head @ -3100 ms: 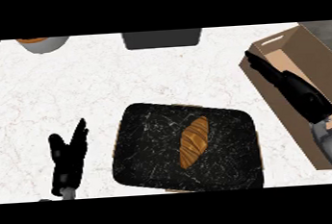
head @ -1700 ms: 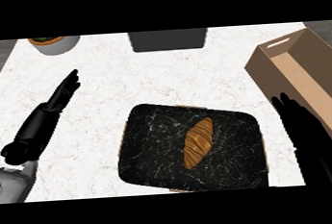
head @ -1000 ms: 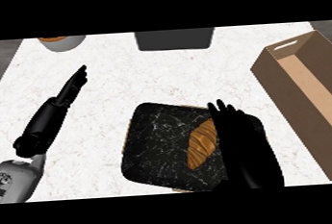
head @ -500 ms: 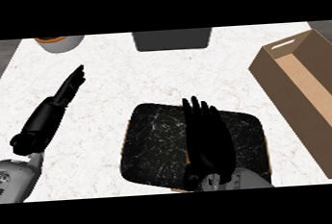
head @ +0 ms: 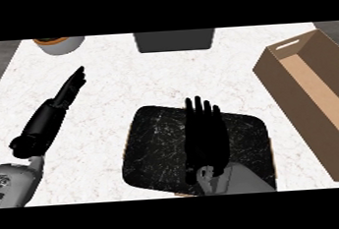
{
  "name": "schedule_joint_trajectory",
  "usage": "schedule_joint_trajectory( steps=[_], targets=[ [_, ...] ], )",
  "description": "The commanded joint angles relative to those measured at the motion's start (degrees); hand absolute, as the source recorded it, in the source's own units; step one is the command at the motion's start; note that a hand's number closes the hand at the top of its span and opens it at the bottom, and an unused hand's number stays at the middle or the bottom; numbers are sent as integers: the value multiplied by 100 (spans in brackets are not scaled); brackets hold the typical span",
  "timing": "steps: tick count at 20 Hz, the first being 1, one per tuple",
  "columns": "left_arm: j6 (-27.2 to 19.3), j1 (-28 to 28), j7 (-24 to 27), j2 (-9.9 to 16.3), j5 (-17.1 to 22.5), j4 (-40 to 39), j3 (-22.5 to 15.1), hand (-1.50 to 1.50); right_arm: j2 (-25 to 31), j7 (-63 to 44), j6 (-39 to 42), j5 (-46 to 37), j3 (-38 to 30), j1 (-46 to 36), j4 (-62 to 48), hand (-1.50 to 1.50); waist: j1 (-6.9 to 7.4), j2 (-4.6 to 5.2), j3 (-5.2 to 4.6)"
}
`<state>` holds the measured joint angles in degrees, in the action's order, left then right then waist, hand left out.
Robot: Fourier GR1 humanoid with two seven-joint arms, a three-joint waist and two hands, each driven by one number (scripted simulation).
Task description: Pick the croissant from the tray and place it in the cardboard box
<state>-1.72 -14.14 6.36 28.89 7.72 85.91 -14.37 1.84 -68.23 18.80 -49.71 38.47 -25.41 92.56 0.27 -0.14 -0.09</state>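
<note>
Right hand (head: 205,134): flat over middle of black tray (head: 152,142), fingers straight and extended, palm down. Croissant hidden beneath right hand; contact not discernible. Cardboard box (head: 325,121): well right of right hand, open top, on bench (head: 127,84). Left hand (head: 67,89): well left of tray, fingers straight, holding nothing, resting over bench.

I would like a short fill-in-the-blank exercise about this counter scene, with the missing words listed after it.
1. The right hand lies flat over the dark ____, fingers straight.
2. The cardboard box stands at the view's ____ side.
3. The left hand is over the white counter, on the ____ side of the tray.
4. The croissant is ____ by the right hand.

Missing words: tray; right; left; hidden
</note>
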Motion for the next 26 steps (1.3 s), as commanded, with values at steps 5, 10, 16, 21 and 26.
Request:
schedule_joint_trajectory(
  steps=[5,10,16,21,26],
  targets=[
    [-5,56,-75,-140,-158,124,-22,0,-177,-1132,196,-214,5,56,-482,-150,15,0,6],
    [116,-13,-137,-92,-127,156,208,0,-178,-775,617,-341,-413,151,-280,-150,-28,-3,7],
    [437,-169,29,-143,-130,-278,409,0,-179,-516,-325,-275,-107,300,-965,-150,-16,21,7],
    [185,344,-11,-334,-304,296,292,0,-179,-563,-44,-554,-209,564,-914,-150,-8,0,7],
    [240,-179,-304,-482,-432,46,343,0,-179,-534,-299,-415,-242,169,-1456,-150,-4,21,8]
  ],
)
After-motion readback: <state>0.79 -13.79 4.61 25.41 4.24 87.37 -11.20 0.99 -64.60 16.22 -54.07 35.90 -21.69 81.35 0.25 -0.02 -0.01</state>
